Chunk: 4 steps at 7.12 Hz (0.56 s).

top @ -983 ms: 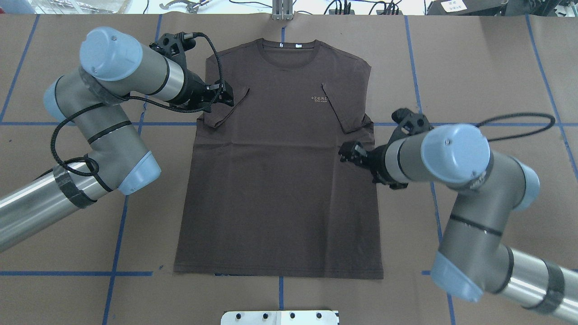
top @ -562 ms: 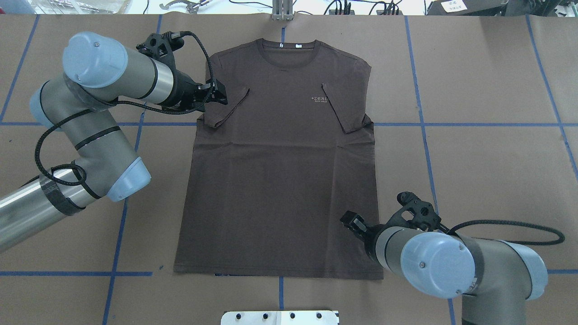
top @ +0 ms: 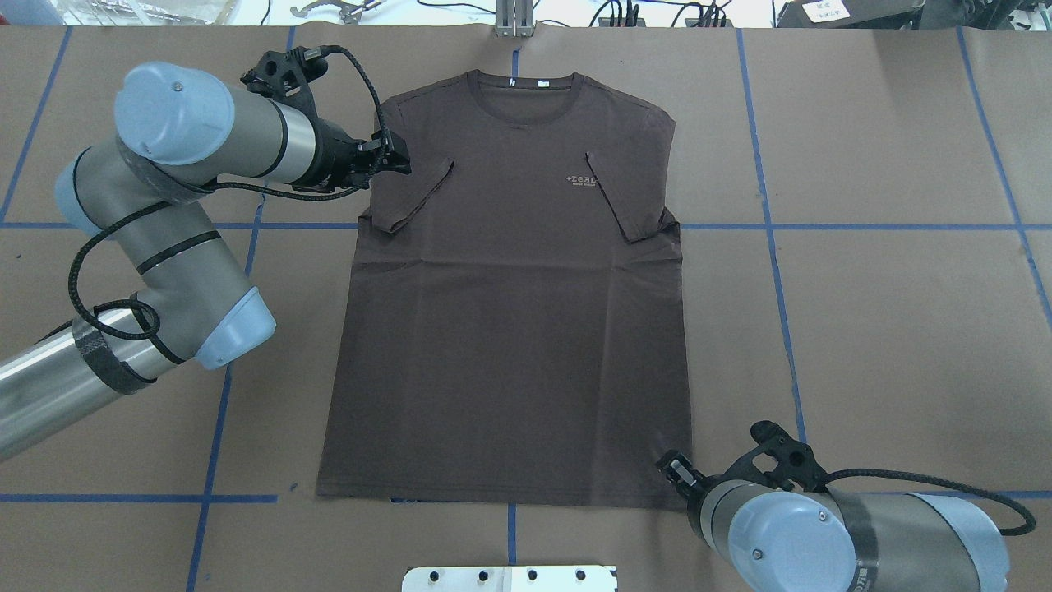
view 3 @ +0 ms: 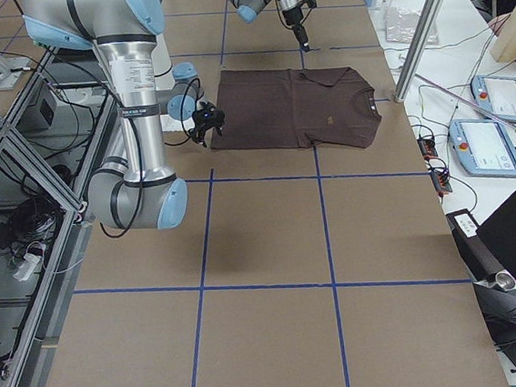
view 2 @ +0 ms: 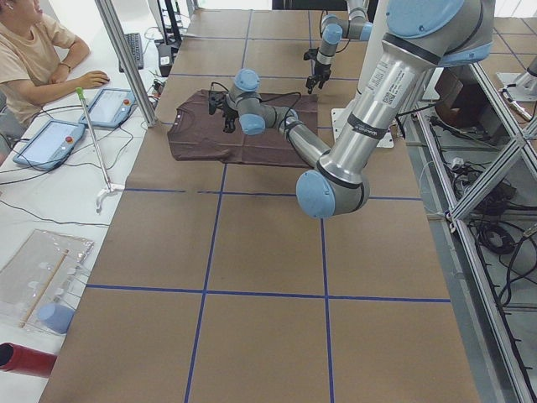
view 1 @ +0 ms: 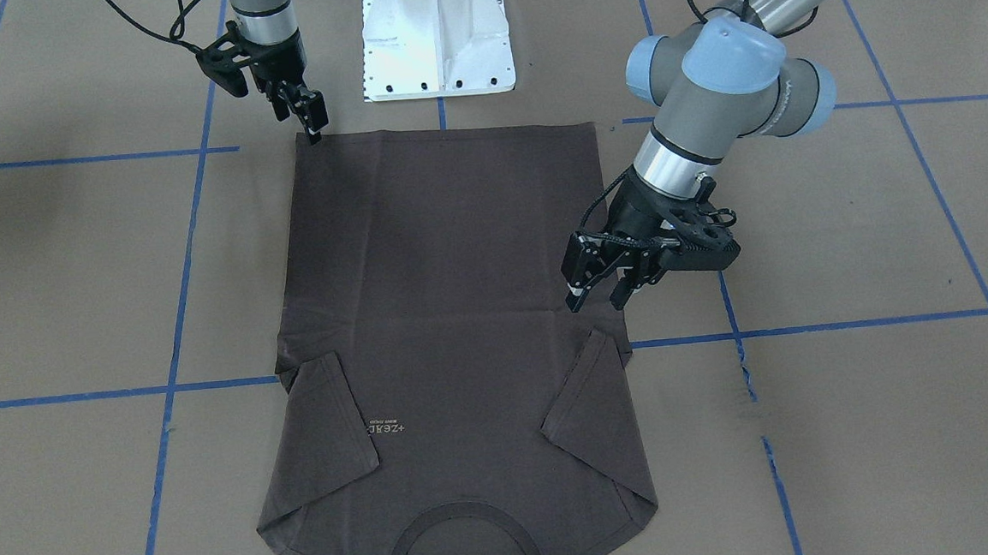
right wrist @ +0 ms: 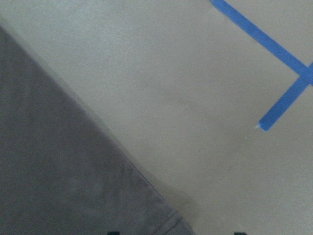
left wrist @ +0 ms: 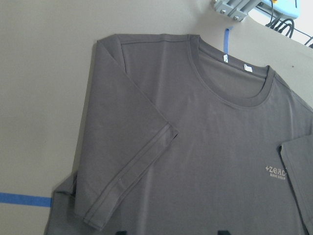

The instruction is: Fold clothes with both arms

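Observation:
The dark brown T-shirt (top: 509,329) lies flat on the brown table cover, chest up, collar (top: 526,90) at the far side. Both short sleeves are folded inward onto the chest. My left gripper (top: 401,161) hovers open above the shirt's left side edge, just hem-side of the folded sleeve (view 1: 583,401); in the front view the left gripper (view 1: 597,299) shows spread fingers holding nothing. My right gripper (top: 674,467) is low at the near right hem corner (view 1: 299,139), also open and holding nothing. The right wrist view shows the shirt's edge (right wrist: 58,171) beside bare table.
The white pedestal base (view 1: 437,41) stands at the near table edge behind the hem. Blue tape lines (top: 772,226) grid the brown cover. A metal bracket (top: 514,20) sits at the far edge. A seated person (view 2: 33,50) with tablets is beyond that far side.
My right arm has swung from beside the shirt's right side back toward the robot, down to the hem corner. My left gripper has shifted slightly outward and toward the shoulder.

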Tool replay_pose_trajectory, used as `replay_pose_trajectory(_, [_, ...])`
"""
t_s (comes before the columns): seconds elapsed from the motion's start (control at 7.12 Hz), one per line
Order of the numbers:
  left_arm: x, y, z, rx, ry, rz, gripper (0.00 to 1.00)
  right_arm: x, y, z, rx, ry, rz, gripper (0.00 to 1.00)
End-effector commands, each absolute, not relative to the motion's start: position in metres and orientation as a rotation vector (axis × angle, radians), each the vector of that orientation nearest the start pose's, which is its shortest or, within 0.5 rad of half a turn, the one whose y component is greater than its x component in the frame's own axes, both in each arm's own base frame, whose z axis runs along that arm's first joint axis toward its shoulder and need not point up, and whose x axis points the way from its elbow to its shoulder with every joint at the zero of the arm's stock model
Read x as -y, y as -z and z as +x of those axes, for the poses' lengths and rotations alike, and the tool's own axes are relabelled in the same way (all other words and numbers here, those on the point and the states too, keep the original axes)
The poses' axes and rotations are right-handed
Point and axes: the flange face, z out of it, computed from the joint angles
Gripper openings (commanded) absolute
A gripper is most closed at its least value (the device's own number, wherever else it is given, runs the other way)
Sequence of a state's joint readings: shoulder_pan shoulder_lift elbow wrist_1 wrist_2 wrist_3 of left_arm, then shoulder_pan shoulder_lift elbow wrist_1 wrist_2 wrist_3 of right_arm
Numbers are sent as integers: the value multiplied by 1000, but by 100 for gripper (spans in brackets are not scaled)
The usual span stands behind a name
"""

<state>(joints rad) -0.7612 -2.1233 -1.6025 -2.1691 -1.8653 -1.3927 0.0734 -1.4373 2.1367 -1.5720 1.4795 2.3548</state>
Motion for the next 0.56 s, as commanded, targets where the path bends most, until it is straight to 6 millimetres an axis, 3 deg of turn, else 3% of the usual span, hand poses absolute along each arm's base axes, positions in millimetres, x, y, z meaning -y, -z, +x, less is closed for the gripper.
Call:
replay_pose_trajectory(0.0, [542, -252, 417, -1167, 343, 306, 69, 164, -354, -498, 663, -833, -167, 73])
replay_pose_trajectory(0.42, [542, -255, 417, -1163, 344, 304, 69, 163, -350, -498, 670, -830, -170, 41])
